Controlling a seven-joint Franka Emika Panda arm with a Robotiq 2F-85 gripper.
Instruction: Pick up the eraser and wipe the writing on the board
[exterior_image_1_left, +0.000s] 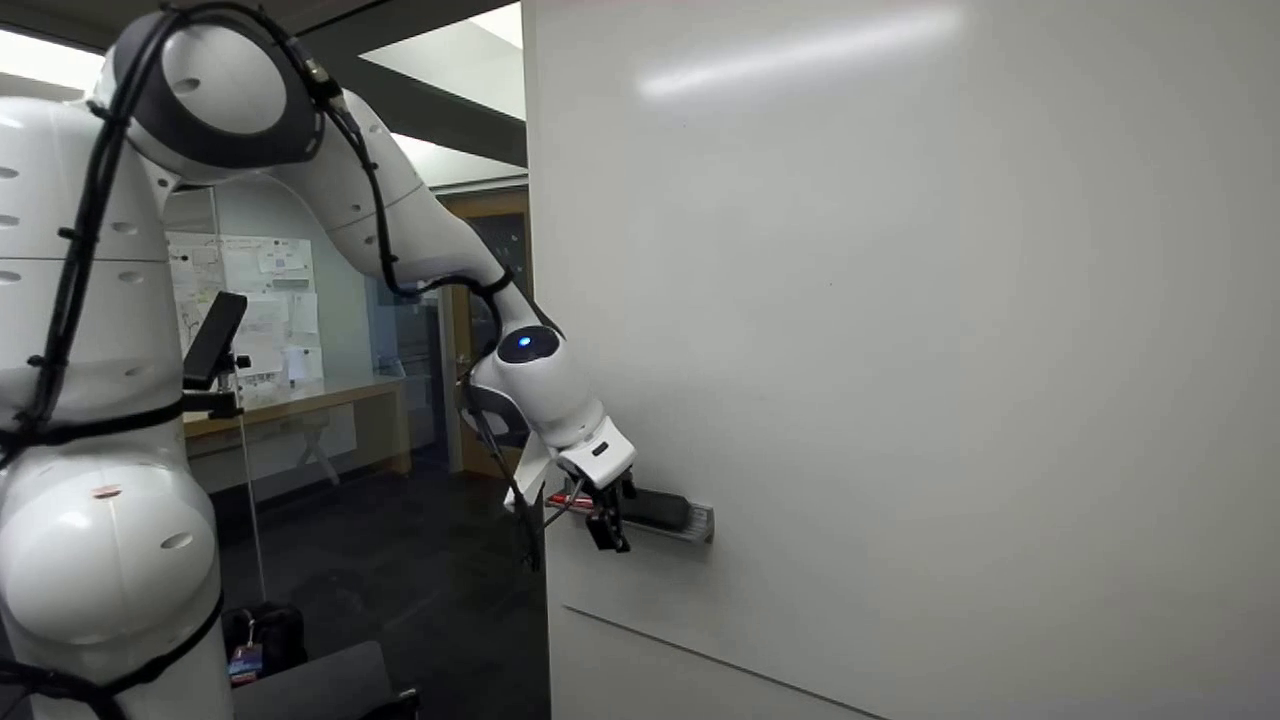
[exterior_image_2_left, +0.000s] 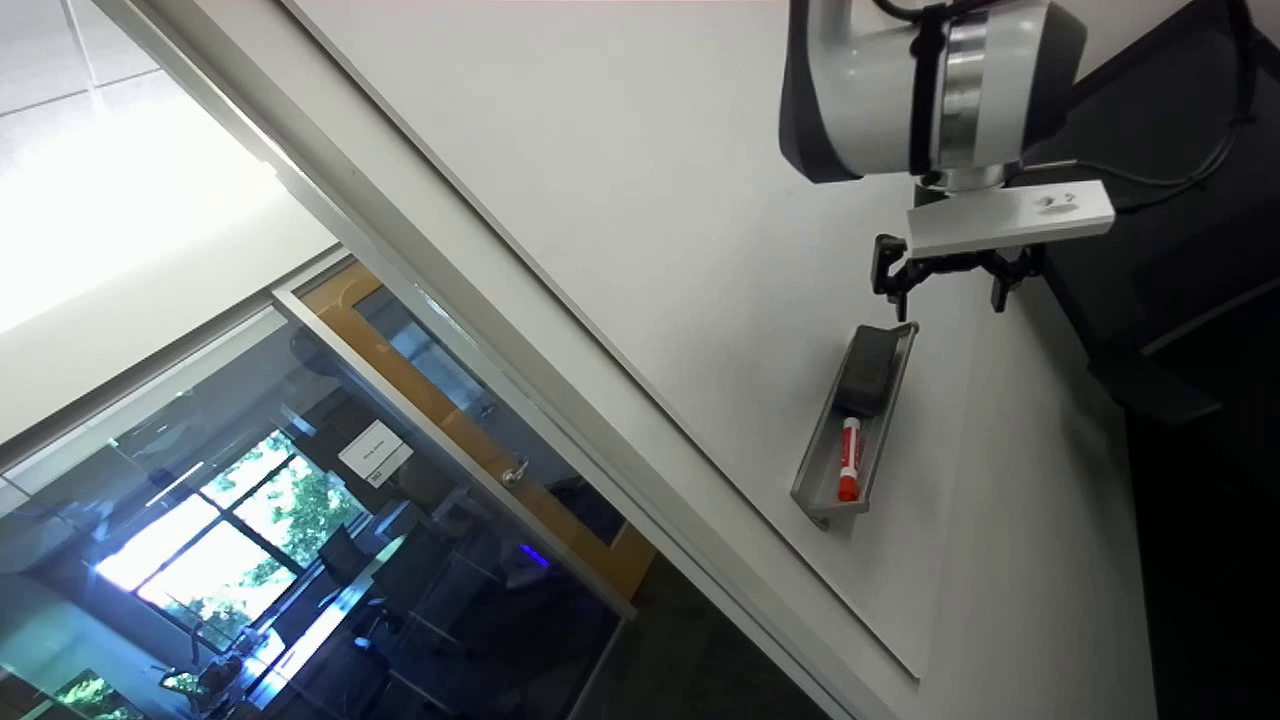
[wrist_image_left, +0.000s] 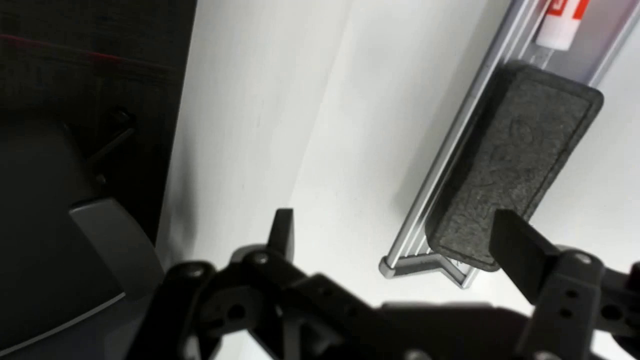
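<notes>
The eraser (exterior_image_1_left: 657, 509) is a dark rectangular block lying in a grey ledge on the white board (exterior_image_1_left: 900, 400). It also shows in an exterior view (exterior_image_2_left: 868, 370) and in the wrist view (wrist_image_left: 520, 160). My gripper (exterior_image_2_left: 950, 310) is open and empty, above the eraser's end of the ledge and offset to one side. In the wrist view the gripper (wrist_image_left: 394, 220) has its fingers wide apart. The right finger overlaps the eraser's near corner in the picture; the left finger is over bare board. I cannot tell any contact. No red writing shows in any view.
The grey ledge (exterior_image_2_left: 885, 455) juts from the board. A red and white marker (exterior_image_2_left: 849, 462) lies in it beside the eraser, also in the wrist view (wrist_image_left: 560, 27). A dark chair (exterior_image_1_left: 320, 690) stands near the arm's base. A wooden door (exterior_image_2_left: 480, 420) is behind glass.
</notes>
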